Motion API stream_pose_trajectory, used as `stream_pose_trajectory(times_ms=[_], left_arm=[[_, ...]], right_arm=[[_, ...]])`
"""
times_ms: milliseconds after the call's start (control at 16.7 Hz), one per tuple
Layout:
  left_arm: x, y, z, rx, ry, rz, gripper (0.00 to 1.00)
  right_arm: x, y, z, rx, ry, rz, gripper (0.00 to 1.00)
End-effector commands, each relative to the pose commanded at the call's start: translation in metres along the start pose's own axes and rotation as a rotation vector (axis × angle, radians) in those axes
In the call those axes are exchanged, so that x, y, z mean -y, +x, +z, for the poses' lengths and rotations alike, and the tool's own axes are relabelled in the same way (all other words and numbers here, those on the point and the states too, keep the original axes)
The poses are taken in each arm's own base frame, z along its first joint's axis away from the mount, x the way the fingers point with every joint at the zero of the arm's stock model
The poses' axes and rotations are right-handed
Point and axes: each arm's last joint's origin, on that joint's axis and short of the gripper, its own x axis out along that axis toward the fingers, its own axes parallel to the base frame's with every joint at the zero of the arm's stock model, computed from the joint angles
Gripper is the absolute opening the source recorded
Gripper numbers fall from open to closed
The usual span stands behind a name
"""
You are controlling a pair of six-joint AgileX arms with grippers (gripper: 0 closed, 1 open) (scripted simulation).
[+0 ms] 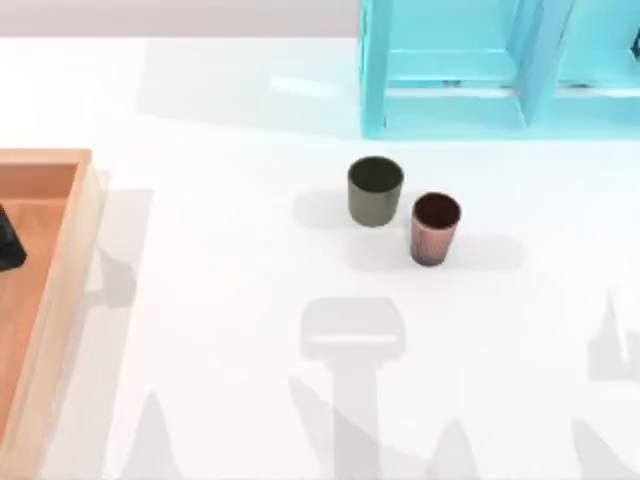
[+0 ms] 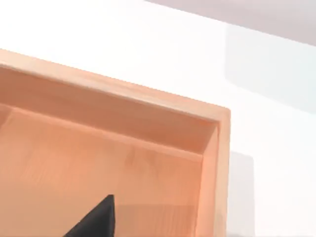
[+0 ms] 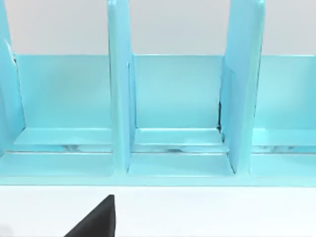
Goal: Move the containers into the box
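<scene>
Green cup (image 1: pixel 375 190) and brown cup (image 1: pixel 435 228) stand just beside each other mid-worktop, well apart from the box (image 1: pixel 62 290) at left. Left tool (image 1: pixel 8 243) over the box; opening indeterminable.

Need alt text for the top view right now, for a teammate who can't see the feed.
Two cups stand upright mid-table, an olive-green cup and a reddish-brown cup close at its right, neither yet in the wooden box at the left edge. A dark part of the left gripper shows over the box floor. A cyan shelf unit stands at the far side.
</scene>
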Motion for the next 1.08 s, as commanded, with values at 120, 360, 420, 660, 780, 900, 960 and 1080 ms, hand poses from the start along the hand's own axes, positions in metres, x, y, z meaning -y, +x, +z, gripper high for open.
stream_pose_trajectory(times_ms=[120, 360, 420, 660, 780, 900, 960, 1080], left_arm=[[0.014, 0.016, 0.028, -0.118, -0.045, 0.036, 1.0], [0.055, 0.067, 0.075, -0.341, -0.093, 0.106, 1.0], [0.068, 0.082, 0.083, -0.392, -0.095, 0.122, 1.0], [0.134, 0.141, 0.094, -0.569, -0.063, 0.167, 1.0], [0.172, 0.163, 0.089, -0.637, -0.029, 0.177, 1.0], [0.209, 0.179, 0.077, -0.691, 0.01, 0.179, 1.0], [0.228, 0.184, 0.07, -0.714, 0.031, 0.175, 1.0], [0.262, 0.189, 0.054, -0.749, 0.075, 0.159, 1.0]], right_arm=[[0.0, 0.0, 0.0, 0.0, 0.0, 0.0, 1.0], [0.0, 0.0, 0.0, 0.0, 0.0, 0.0, 1.0], [0.0, 0.0, 0.0, 0.0, 0.0, 0.0, 1.0], [0.0, 0.0, 0.0, 0.0, 0.0, 0.0, 1.0], [0.0, 0.0, 0.0, 0.0, 0.0, 0.0, 1.0], [0.0, 0.0, 0.0, 0.0, 0.0, 0.0, 1.0], [0.0, 0.0, 0.0, 0.0, 0.0, 0.0, 1.0], [0.0, 0.0, 0.0, 0.0, 0.0, 0.0, 1.0]])
